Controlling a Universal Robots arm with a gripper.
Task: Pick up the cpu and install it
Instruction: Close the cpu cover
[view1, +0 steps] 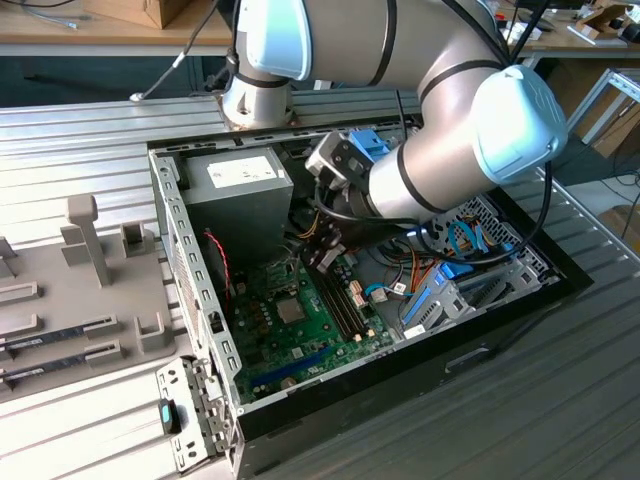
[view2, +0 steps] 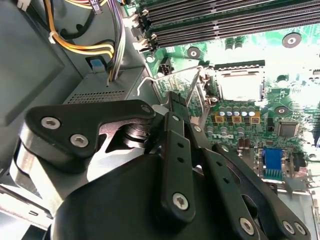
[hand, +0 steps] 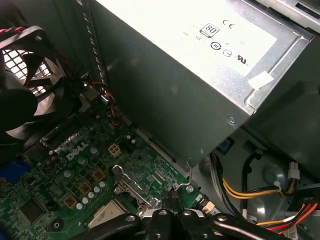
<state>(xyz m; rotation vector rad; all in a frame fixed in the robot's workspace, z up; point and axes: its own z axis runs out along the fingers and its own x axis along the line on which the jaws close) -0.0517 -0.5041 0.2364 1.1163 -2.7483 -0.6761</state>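
Black linkage bars of the tool (view2: 173, 99) crowd the front of the second wrist view. They run up to two slim fingers pressed flat together, with nothing visible between them. The tips hang right at the raised socket frame (view2: 184, 84), which stands tilted up; whether they touch it I cannot tell. Just past the frame the cpu (view2: 239, 83) sits in its socket on the green motherboard (view2: 280, 107) — glare bleaches its top almost white here. Memory slots (view2: 215, 20) run beyond it, and yellow and purple cables (view2: 75, 47) loop off to one side.

From the first wrist view the closed tool (hand: 169, 196) appears from the opposite side, over the frame (hand: 127, 187) and a grey corner of the cpu (hand: 106, 216). That view adds a black fan (hand: 25, 95) and the big grey power supply (hand: 165, 100) with its white label.

Seen from the exterior view, the arm (view1: 440, 150) bends down into the open case (view1: 500, 330), which rests on a ribbed metal surface (view1: 90, 140). The cpu (view1: 290, 308) reads as a small silver-grey square mid-board, with the tool (view1: 325, 258) near it, just beside the power supply (view1: 235, 200). Memory sticks (view1: 60, 335) lie on a grey tray (view1: 110, 290) at the exterior view's left — right beside the case.
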